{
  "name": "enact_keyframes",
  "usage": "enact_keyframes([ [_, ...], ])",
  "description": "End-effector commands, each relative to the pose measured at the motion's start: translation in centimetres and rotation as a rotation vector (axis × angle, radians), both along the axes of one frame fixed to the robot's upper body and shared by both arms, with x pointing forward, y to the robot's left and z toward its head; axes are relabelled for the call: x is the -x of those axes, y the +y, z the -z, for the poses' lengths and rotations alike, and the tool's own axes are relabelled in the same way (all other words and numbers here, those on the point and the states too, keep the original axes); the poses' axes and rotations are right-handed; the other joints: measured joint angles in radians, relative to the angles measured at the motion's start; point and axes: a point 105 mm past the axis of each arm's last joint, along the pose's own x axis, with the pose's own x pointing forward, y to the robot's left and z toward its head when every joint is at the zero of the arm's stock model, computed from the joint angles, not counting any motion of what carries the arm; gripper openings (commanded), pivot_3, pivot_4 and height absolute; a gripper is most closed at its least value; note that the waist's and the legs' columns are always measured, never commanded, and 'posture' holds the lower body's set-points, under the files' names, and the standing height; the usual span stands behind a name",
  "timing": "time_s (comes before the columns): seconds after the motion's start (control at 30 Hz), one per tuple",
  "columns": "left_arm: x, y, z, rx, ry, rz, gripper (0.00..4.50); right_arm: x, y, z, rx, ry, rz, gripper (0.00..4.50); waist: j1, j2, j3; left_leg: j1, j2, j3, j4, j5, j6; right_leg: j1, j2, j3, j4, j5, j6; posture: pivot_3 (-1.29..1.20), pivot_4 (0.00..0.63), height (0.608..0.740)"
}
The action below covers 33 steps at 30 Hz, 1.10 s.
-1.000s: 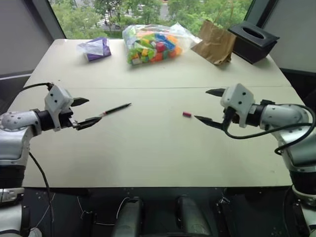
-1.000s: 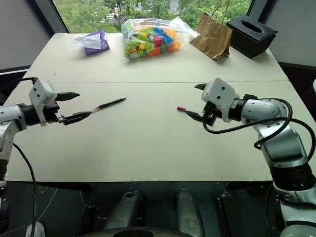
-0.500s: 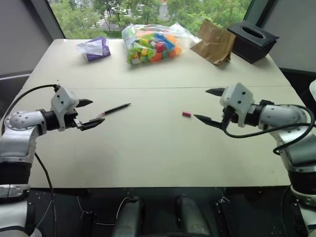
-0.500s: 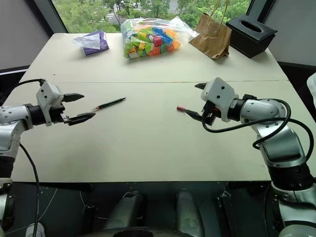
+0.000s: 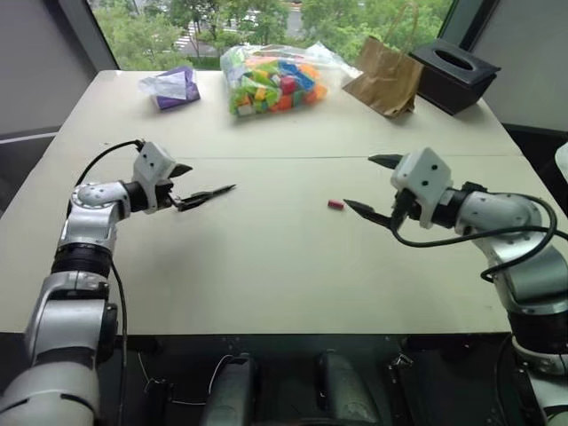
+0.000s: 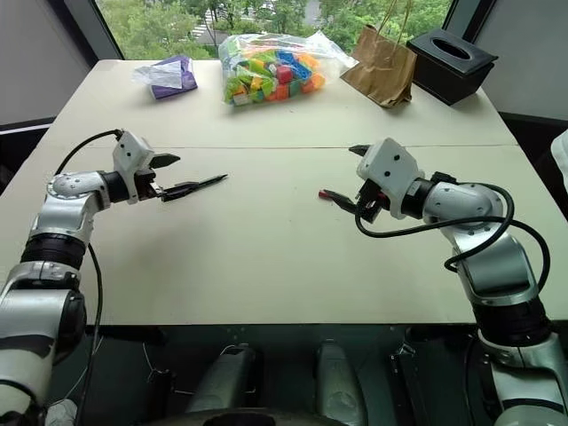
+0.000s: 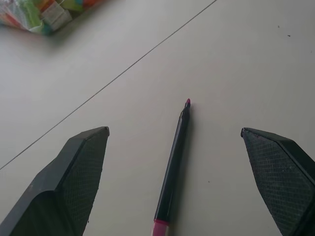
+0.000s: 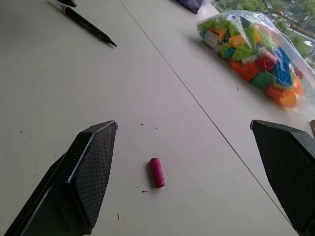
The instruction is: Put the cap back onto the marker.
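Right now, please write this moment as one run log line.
left hand: open, around marker | right hand: open, near cap | marker, cap: lying on table, apart | capping: not done

Left gripper (image 5: 185,186) spread wide at the near end of the marker (image 5: 213,193), which lies on the table (image 5: 266,266). Right gripper (image 5: 368,184) likewise spread, with the cap (image 5: 335,205) just beside its lower fingertip.

Bright, even daylight from the window (image 5: 293,18) behind; soft shadows, sharp focus throughout.
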Motion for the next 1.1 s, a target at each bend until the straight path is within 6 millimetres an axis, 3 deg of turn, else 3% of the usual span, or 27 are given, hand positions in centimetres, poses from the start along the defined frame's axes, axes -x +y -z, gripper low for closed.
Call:
enact_keyframes([
  [0.03, -0.6, -0.1, -0.1, -0.02, 0.005, -0.004, 4.5, 0.7, -0.1, -1.4, -0.018, -0.07, 0.02, 4.47, 0.0, 0.0, 0.0, 0.0, 0.0, 0.0, 0.0, 0.0, 0.0, 0.0, 0.0, 0.0, 0.0, 0.0, 0.0, 0.0, 0.15, 0.74],
  [0.47, -1.7, -0.6, 2.3, -0.049, 0.123, -0.081, 4.5, 1.7, -0.6, -1.1, -0.042, -0.089, 0.095, 4.47, 0.001, -0.001, 0.0, -0.001, 0.0, 0.0, 0.002, 0.0, 0.0, 0.0, 0.0, 0.0, 0.001, 0.0, 0.0, 0.0, 0.15, 0.74],
  [0.8, -1.1, -0.9, 4.4, -0.074, 0.24, -0.07, 4.5, 1.9, -0.8, -1.4, -0.037, -0.107, 0.113, 4.47, 0.001, -0.001, 0.0, -0.001, 0.0, 0.0, 0.003, 0.0, 0.0, 0.0, 0.0, 0.0, 0.002, 0.0, 0.0, 0.0, 0.15, 0.74],
  [0.9, -0.8, -0.7, 5.0, -0.087, 0.269, -0.075, 3.62, 1.9, -0.9, -1.5, -0.035, -0.109, 0.118, 4.5, 0.001, -0.001, -0.001, -0.001, 0.0, 0.0, 0.003, 0.0, 0.0, 0.0, 0.0, 0.0, 0.002, 0.0, 0.0, 0.0, 0.15, 0.74],
  [1.1, -0.6, -0.6, 5.3, -0.091, 0.285, -0.07, 0.56, 2.0, -1.1, -1.6, -0.031, -0.109, 0.123, 4.5, 0.001, -0.001, -0.001, 0.002, 0.0, 0.0, 0.003, 0.0, 0.0, 0.002, 0.0, 0.0, 0.003, 0.0, 0.0, 0.0, 0.15, 0.74],
])
